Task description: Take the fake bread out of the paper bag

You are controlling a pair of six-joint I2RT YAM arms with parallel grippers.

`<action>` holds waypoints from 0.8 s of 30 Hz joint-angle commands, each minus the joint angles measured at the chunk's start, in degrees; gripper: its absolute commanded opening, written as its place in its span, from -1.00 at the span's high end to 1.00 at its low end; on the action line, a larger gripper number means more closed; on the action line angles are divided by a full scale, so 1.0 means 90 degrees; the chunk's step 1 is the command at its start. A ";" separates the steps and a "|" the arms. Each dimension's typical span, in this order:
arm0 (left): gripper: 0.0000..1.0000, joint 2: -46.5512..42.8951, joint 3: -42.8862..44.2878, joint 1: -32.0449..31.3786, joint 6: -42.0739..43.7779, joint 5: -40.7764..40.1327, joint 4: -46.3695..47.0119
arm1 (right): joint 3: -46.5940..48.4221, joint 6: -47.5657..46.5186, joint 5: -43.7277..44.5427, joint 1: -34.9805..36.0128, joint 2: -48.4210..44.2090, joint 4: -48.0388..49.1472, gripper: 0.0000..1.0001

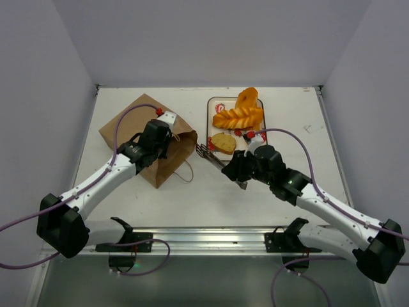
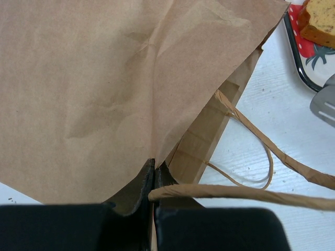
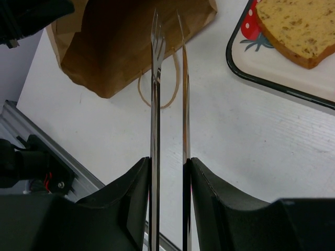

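The bread [image 1: 238, 118] lies on a tray [image 1: 209, 121] near the counter's [image 1: 211, 198] far edge, just right of the paper bag [image 1: 131, 125], which lies flat toward the far left corner. The left pincer [image 2: 153, 170] is clenched on the bag's paper edge. The right pincer [image 3: 168, 162] grips tongs [image 3: 155, 78] between bag and tray. The bag's inside is hidden. Open counter runs along the near edge.
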 commanded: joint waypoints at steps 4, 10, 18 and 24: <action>1.00 -0.0032 0.0113 0.0032 0.0072 0.0105 0.0009 | -0.0024 0.0291 0.0425 0.0700 0.0180 0.0555 0.23; 1.00 -0.0051 0.0113 0.0032 0.0072 0.0095 0.0009 | -0.0072 0.0495 0.0749 0.1366 0.0268 0.0643 0.23; 1.00 -0.0051 0.0122 0.0032 0.0082 0.0153 0.0009 | -0.0180 0.0711 0.1012 0.1932 0.0512 0.1014 0.24; 1.00 -0.0051 0.0122 0.0032 0.0082 0.0173 0.0009 | 0.0025 0.0701 0.1130 0.2196 0.0970 0.1258 0.24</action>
